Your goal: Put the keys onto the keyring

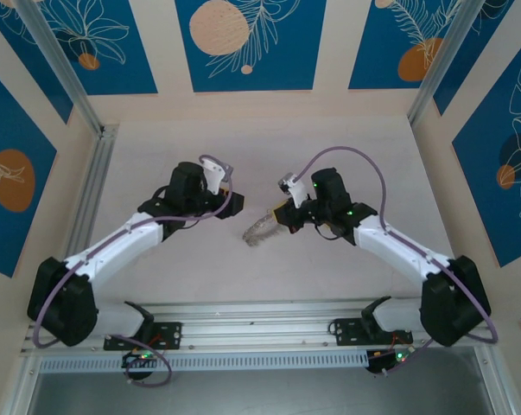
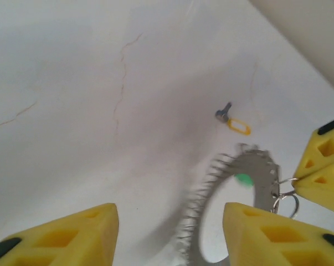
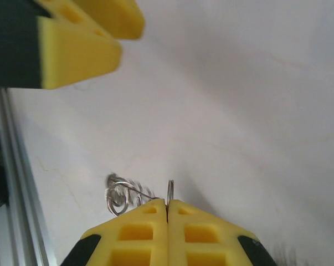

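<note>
The keyring (image 2: pixel 259 166), a grey loop with a wavy rim, hangs blurred above the table and also appears as a pale smear (image 1: pixel 263 232). My right gripper (image 3: pixel 168 206) is shut on a thin split ring (image 3: pixel 170 189) at its edge, and its yellow fingers (image 2: pixel 324 166) pinch that spot. A bright green key head (image 2: pixel 243 179) shows at the loop's inner edge. A tiny grey and pale gold key (image 2: pixel 232 120) lies on the table beyond the loop. My left gripper (image 2: pixel 171 213) is open just short of the loop, with nothing between its fingers.
Small wire rings (image 3: pixel 119 197) dangle beside my right fingers. The left gripper's fingers (image 3: pixel 72 39) sit close above. The white table (image 1: pixel 260 147) has faint cracks, and an aluminium rail (image 1: pixel 243 322) runs along the near edge. Patterned walls enclose three sides.
</note>
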